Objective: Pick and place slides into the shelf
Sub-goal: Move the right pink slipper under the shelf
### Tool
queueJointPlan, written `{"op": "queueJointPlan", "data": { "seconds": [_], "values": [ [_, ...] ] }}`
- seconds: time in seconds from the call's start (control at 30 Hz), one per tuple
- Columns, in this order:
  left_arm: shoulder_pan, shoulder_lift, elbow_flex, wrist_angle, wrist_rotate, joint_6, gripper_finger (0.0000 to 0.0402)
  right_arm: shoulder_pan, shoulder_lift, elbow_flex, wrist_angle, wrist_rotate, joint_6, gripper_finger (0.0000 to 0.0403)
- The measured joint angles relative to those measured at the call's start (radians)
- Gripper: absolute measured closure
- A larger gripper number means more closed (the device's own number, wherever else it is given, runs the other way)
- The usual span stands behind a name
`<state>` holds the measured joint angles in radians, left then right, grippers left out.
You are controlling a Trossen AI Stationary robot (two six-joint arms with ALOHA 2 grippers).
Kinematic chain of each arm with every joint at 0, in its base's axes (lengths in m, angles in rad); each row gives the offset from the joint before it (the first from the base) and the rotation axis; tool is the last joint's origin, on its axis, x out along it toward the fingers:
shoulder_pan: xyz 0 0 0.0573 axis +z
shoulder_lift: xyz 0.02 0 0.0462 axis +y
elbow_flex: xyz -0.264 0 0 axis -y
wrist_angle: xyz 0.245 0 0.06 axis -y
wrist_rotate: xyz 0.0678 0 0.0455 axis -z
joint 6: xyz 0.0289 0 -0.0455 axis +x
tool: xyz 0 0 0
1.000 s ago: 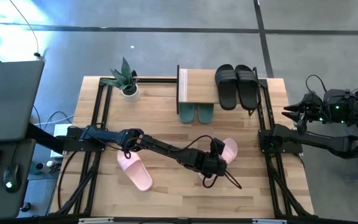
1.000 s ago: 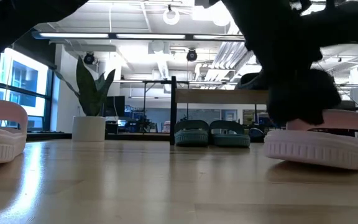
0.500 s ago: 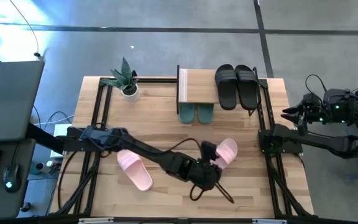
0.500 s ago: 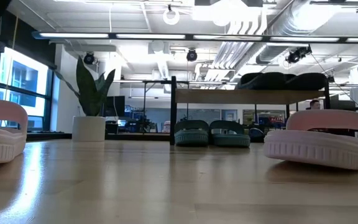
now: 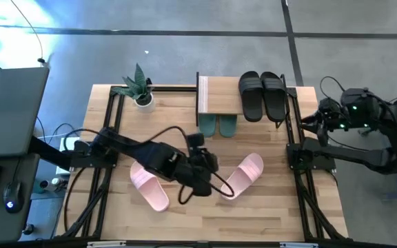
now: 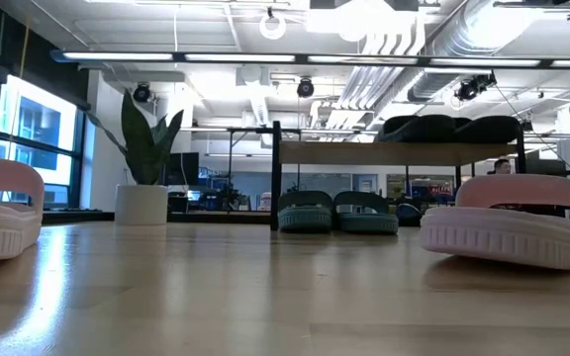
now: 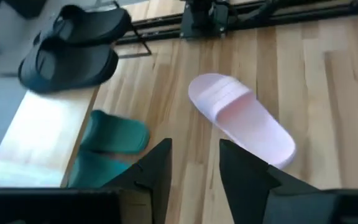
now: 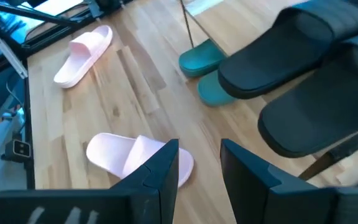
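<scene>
The left claw [image 5: 200, 146] hovered with fingers parted and empty at the centre of the high frame, over the surface [image 5: 274, 207]. Just right of it lay one pink slide [image 5: 243, 173]; the other pink slide [image 5: 149, 188] lay lower left. Above, the black slides [image 5: 261, 94] sat on the shelf [image 5: 218, 96], the teal slides [image 5: 218, 125] beneath. The right claw [image 5: 307, 122], parted and empty, waited at the right edge.

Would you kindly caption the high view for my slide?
Left hand open between two pink slides; black slides already atop the shelf.
</scene>
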<state>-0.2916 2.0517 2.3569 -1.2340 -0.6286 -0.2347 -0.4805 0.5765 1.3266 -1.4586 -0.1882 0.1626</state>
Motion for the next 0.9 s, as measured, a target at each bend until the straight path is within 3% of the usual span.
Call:
{"op": "queueJointPlan", "data": {
  "seconds": [0.23,0.47,0.73,0.9],
  "values": [
    [0.003,-0.032,-0.002,-0.218,0.015,-0.094,0.0316,0.005,0.076,0.000,0.040,-0.078,0.042,0.0296],
    [0.001,-0.063,-0.004,-0.263,0.122,-0.108,0.0350,0.060,0.122,0.000,0.143,-0.117,0.039,0.0308],
    [0.018,-0.221,-0.003,-0.268,0.144,-0.106,0.0395,0.213,0.173,0.000,0.281,-0.116,0.089,0.0309],
    [0.056,-0.313,-0.002,-0.240,0.214,-0.073,0.0394,0.363,0.210,0.000,0.404,-0.098,0.156,0.0309]
  ]
}}
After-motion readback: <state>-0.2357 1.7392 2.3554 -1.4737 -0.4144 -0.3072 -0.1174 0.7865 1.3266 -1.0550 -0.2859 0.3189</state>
